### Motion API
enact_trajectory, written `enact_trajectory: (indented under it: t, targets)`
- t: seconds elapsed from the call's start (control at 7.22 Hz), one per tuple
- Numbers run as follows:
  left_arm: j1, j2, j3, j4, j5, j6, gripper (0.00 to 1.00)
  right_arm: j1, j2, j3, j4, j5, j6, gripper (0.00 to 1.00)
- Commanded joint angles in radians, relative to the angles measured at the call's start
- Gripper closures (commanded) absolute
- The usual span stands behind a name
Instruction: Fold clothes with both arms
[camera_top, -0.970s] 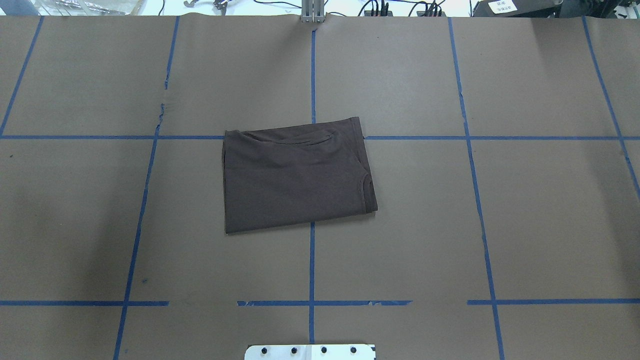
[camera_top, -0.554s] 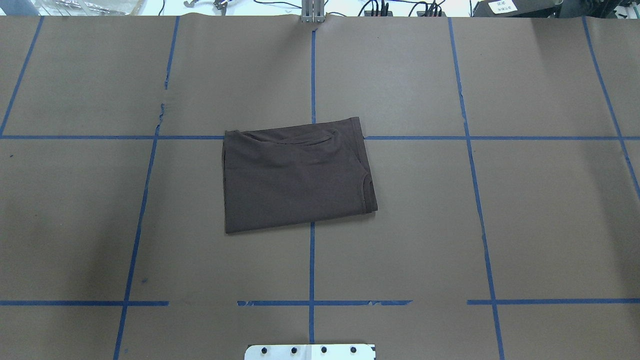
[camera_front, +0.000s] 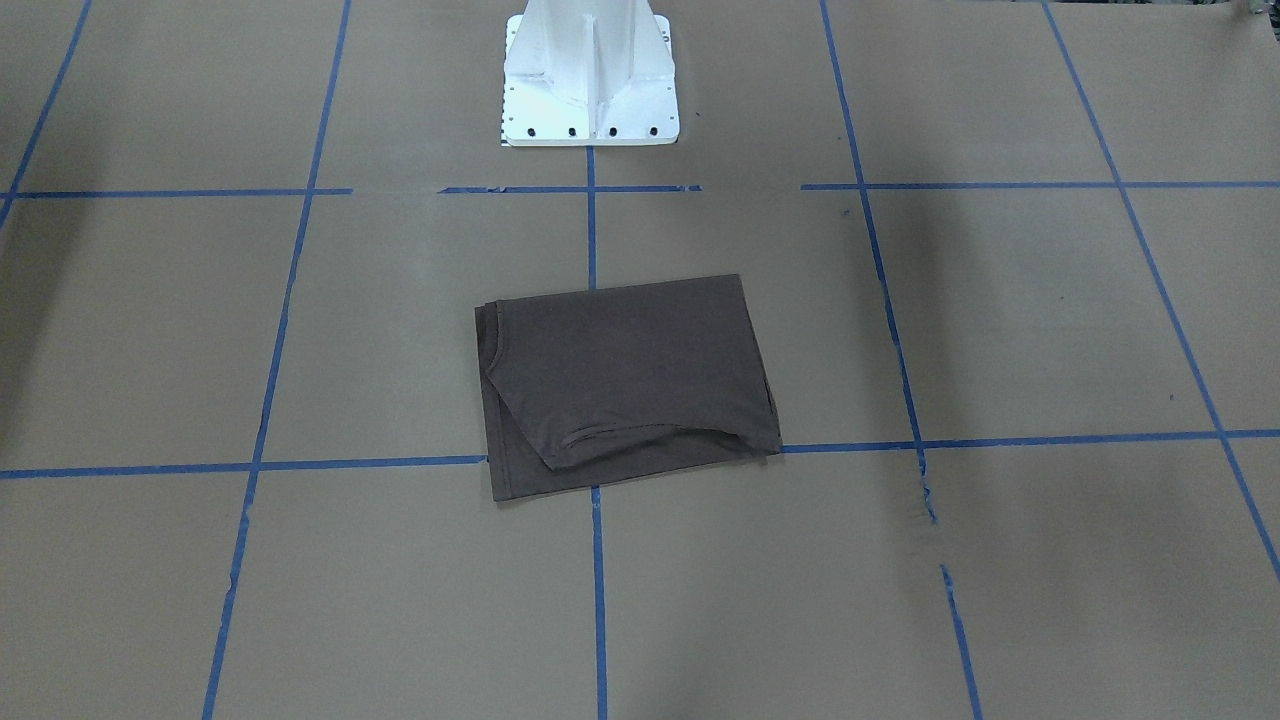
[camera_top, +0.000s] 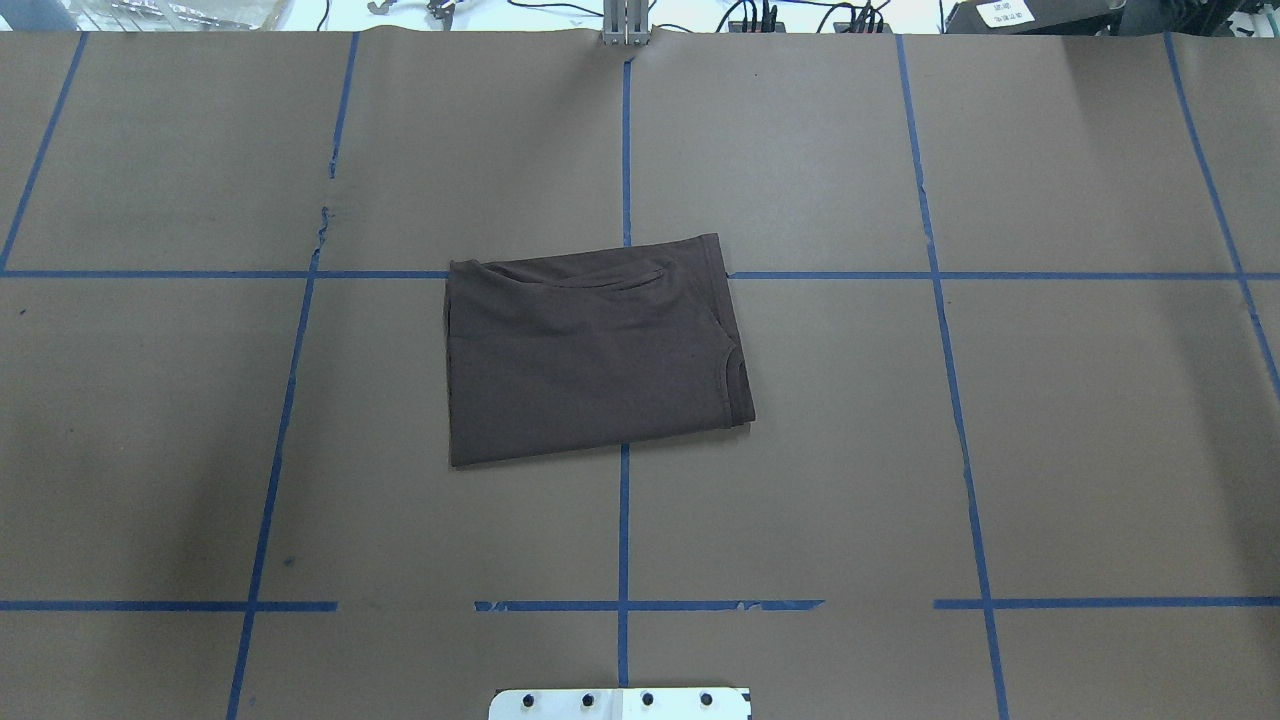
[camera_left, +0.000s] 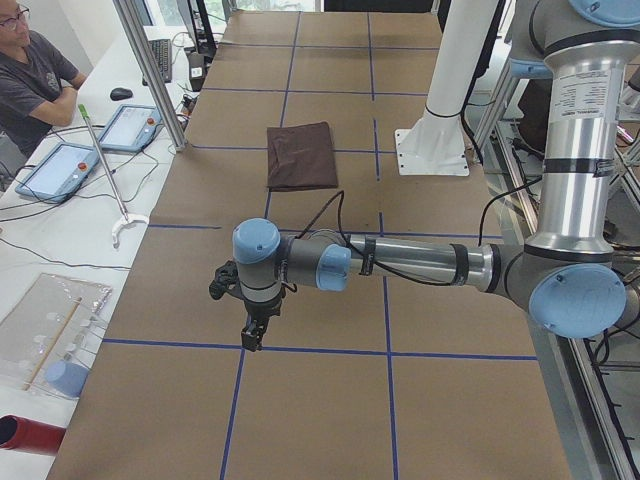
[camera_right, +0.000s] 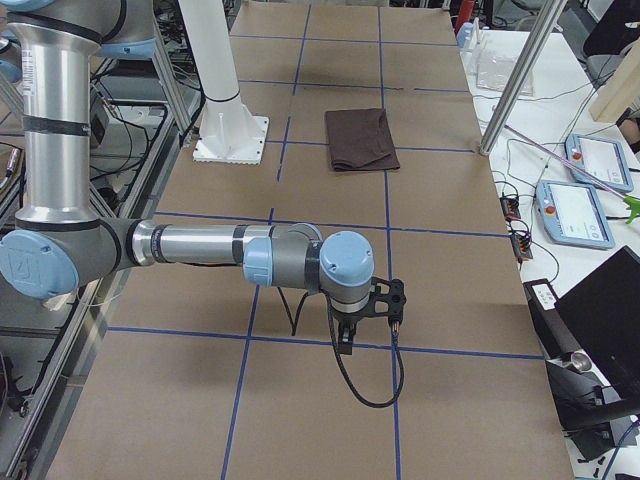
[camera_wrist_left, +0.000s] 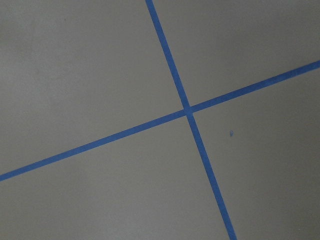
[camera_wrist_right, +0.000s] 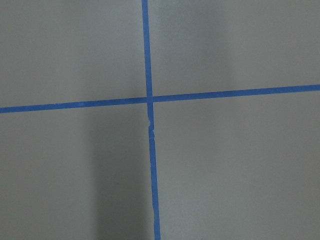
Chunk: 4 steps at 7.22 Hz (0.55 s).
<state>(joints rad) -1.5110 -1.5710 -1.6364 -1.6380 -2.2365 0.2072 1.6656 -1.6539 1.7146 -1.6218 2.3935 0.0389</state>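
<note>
Front-facing view: the T-shirt (camera_front: 625, 385) lies mid-tabletop (camera_front: 1000, 330) as a compact rectangle of stacked layers, slightly askew, so folding looks done or nearly so. The white pedestal (camera_front: 590, 80) stands well apart.

Overhead: the packet straddles a blue tape line (camera_top: 624, 150), with no arm near it.

Left side view: the left pincer (camera_left: 250, 338) hangs well above the table, far from the shirt. I cannot tell whether it is spread or pressed together. An operator (camera_left: 35, 70) sits alongside.

Right side view: the same goes for the right pincer (camera_right: 345, 343).

Wrist views: only tape crossings show.

Folded T-shirt (camera_top: 595, 350) flat on table (camera_top: 1050, 400), across blue tape lines (camera_top: 623, 530); collar toward right.
</note>
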Motion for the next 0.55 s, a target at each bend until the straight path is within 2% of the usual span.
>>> enact_trajectory:
  t: [0.0,0.42]
  targets:
    - [0.000,0.000,-0.009,0.000,0.005,0.000,0.00,-0.081,-0.001,-0.004,0.060,-0.025,0.120,0.00]
    - [0.000,0.000,-0.010,0.000,0.006,0.000,0.00,-0.080,-0.009,-0.007,0.072,-0.017,0.113,0.00]
